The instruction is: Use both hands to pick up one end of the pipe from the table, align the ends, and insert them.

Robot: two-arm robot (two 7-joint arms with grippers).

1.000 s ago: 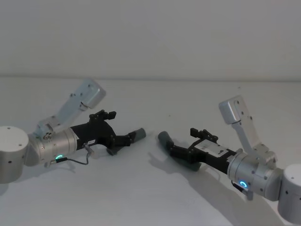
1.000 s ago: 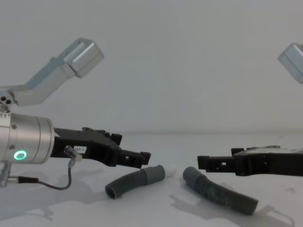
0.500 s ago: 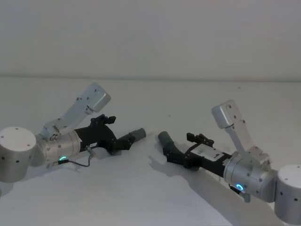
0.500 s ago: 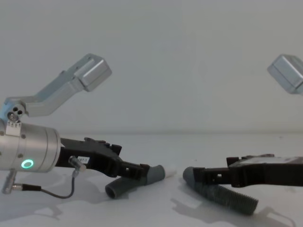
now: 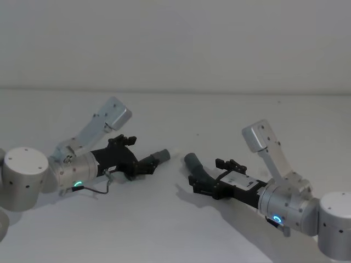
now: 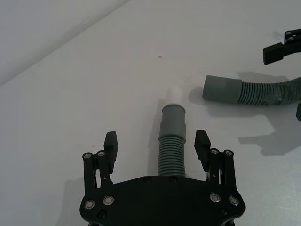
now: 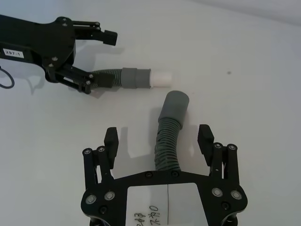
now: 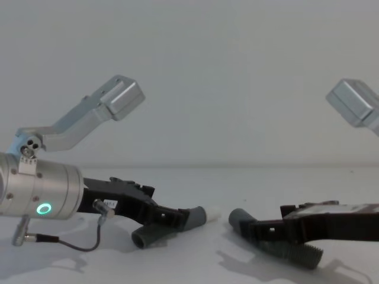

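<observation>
White matte worktop [image 5: 175,235], plain pale wall [image 5: 175,44]: two robot arms straddle a two-piece pipe, poised to grasp.

Reaching in from 8 o'clock in the head view, the left arm's black plastic two-fingered gripper [image 6: 156,139] holds its jaws spread wide either side of the dark-grey corrugated hose piece with the white spigot [image 6: 171,141], clear of its ribs. From 4 o'clock, the white-labelled right gripper [image 7: 158,135] brackets the plain hollow-cuffed hose piece [image 7: 168,127], jaws likewise open. Both pieces lie on the worktop, cuffs near but apart, the hollow one at 3 o'clock of the spigot. Each grip appears set behind the cuff, leaving the ends free to mate. Neither piece looks lifted yet.
</observation>
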